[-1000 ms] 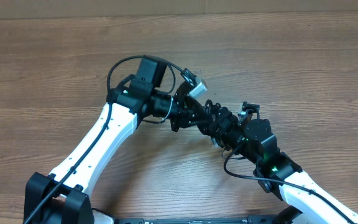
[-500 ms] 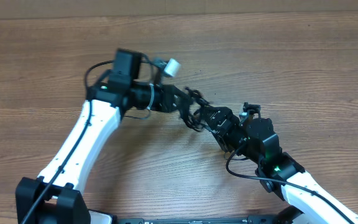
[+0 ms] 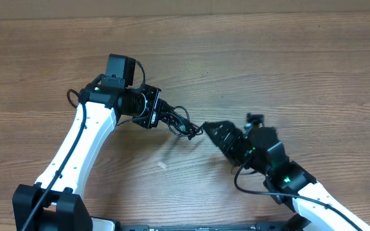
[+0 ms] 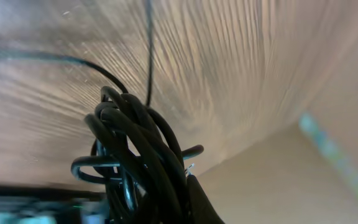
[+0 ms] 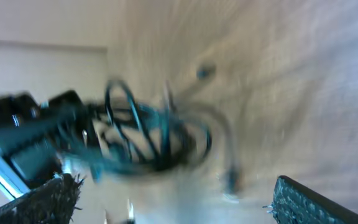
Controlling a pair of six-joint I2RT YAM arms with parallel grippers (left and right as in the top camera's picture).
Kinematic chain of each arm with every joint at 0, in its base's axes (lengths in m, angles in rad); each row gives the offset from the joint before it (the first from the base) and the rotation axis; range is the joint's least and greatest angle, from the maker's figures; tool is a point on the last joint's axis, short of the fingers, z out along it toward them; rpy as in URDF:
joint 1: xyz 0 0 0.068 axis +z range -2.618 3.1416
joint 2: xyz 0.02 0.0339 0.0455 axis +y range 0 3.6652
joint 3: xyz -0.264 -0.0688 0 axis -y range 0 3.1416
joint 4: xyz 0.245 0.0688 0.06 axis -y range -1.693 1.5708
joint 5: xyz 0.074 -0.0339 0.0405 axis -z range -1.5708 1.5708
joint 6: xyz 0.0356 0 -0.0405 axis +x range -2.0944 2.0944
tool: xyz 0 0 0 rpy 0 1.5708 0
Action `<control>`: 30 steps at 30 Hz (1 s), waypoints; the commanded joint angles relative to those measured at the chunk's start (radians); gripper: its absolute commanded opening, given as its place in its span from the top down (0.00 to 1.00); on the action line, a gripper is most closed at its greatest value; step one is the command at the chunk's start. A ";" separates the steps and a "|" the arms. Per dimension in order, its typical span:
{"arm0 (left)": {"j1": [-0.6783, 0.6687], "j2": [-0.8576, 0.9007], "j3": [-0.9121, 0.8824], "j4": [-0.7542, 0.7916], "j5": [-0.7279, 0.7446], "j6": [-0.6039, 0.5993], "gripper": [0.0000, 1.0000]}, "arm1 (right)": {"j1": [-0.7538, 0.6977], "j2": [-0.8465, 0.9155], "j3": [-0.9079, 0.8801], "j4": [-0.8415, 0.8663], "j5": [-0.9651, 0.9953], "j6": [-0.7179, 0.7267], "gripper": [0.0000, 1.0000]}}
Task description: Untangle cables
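One wood-grain table [image 3: 313, 70], knotted cables [image 3: 182, 123], beige wall [image 4: 291, 180]

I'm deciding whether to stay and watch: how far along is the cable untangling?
Done: nothing looks separated yet. The cables are one knotted clump, and no cord lies apart from it on the table.
In hand: the left gripper is shut on the clump. The right gripper is open beside it and holds nothing.
Left: working every cord free of the knot.
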 commanded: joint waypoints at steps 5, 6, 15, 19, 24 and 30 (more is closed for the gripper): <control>-0.029 -0.032 0.010 0.002 -0.045 -0.280 0.96 | 0.175 0.024 -0.003 0.029 0.071 0.272 0.35; -0.038 -0.032 0.010 0.002 -0.045 -0.279 0.96 | 0.198 0.039 -0.003 0.041 0.113 0.294 0.35; -0.155 -0.032 0.010 -0.003 -0.065 -0.259 0.95 | 0.211 0.189 -0.003 0.182 0.235 0.500 0.35; -0.190 -0.032 0.010 -0.053 -0.082 -0.253 0.96 | 0.165 0.197 -0.003 0.174 0.267 0.501 0.36; -0.200 -0.032 0.010 -0.064 -0.050 -0.242 0.96 | 0.121 0.199 -0.003 0.144 0.265 0.501 0.65; -0.197 -0.032 0.010 0.020 0.016 -0.242 0.96 | 0.134 0.210 -0.003 0.113 0.165 0.395 0.96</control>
